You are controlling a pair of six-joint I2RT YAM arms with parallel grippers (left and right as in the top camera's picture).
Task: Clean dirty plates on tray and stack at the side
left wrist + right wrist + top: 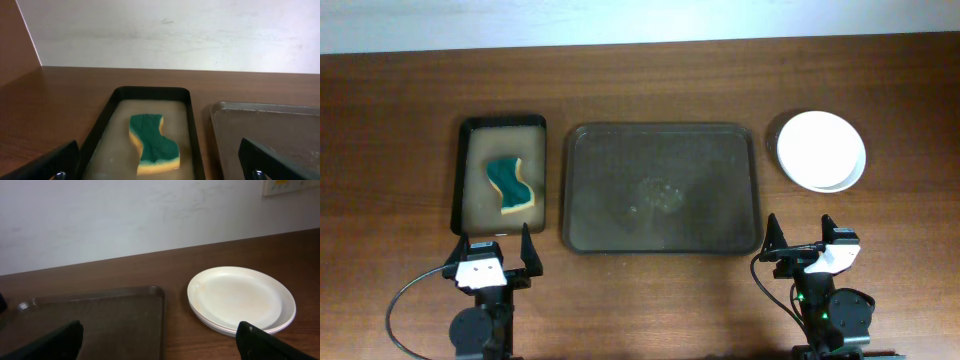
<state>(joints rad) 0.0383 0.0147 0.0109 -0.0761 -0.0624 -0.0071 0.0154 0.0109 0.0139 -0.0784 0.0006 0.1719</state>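
The white plates [821,150] lie stacked on the table right of the dark tray [662,235]; they also show in the right wrist view [240,299]. The tray [125,325] holds no plates, only faint wet marks in its middle. My left gripper [492,258] is open and empty near the table's front edge, in front of the small black tray. In the left wrist view its fingers [160,167] frame the sponge. My right gripper [810,245] is open and empty, in front of the tray's right front corner; in its wrist view the fingers [165,342] are spread wide.
A small black tray [463,180] with murky water and a green-and-yellow sponge [511,181] sits left of the big tray; both also show in the left wrist view, tray [100,125] and sponge [152,145]. A pale wall rises behind the table.
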